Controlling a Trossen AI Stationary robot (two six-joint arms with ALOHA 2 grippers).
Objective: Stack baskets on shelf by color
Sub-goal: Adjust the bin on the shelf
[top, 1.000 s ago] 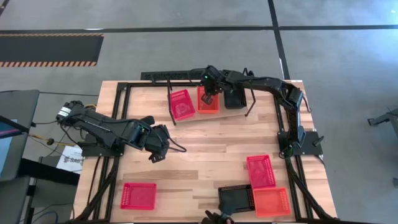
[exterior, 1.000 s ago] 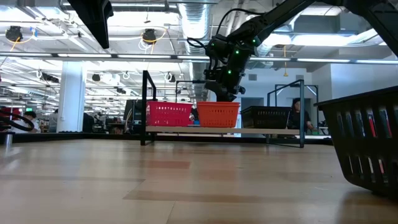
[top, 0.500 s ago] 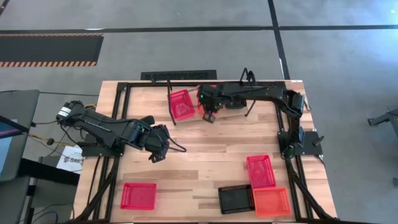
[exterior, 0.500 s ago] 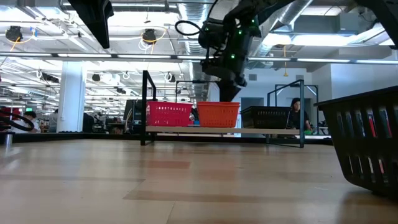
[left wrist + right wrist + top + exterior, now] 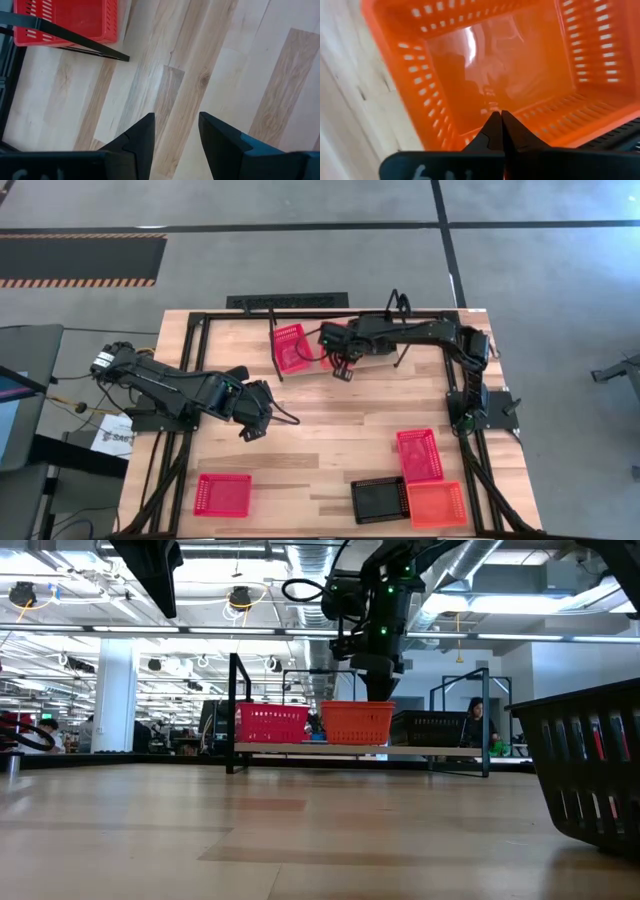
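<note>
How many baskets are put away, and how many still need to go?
Done: the shelf holds a red basket, an orange basket and a black basket.

In hand: nothing; the right end effector is shut, its tips at the orange basket.

Left: four on the table: near red basket, far red basket, loose black basket, loose orange basket. The left end effector waits open.

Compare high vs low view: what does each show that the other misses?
High only: the loose baskets near the front edge, a red basket, a second red basket, a black basket and an orange basket. Low only: the baskets' side profile on the shelf, and the room behind. Both: the right claw over the shelf's orange basket, with a red one beside it.
</note>
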